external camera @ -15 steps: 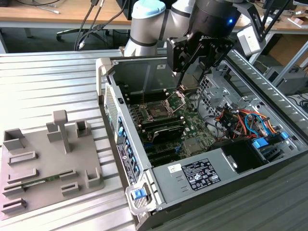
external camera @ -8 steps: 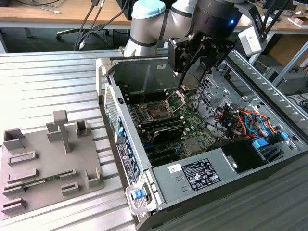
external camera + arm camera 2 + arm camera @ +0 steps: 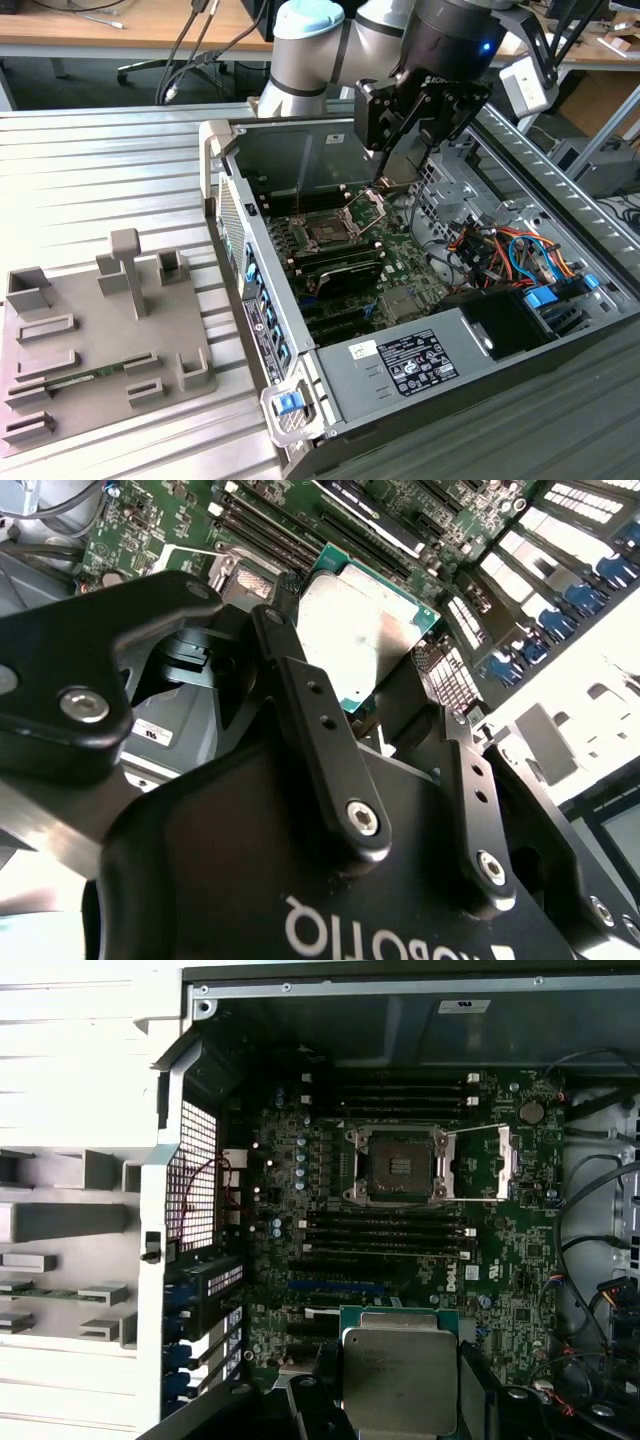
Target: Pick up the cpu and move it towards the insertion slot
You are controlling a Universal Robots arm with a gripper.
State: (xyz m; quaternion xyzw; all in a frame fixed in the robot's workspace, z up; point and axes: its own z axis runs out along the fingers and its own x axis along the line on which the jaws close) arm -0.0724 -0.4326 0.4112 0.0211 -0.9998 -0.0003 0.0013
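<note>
The gripper is clamped on the edges of the cpu, holding it over the green board inside the computer case, apart from the insertion slot.

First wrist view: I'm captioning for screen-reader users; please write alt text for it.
The cpu, silvery top toward the camera, sits close to the lens, apart from the open insertion slot on the green motherboard inside an open computer case.
</note>
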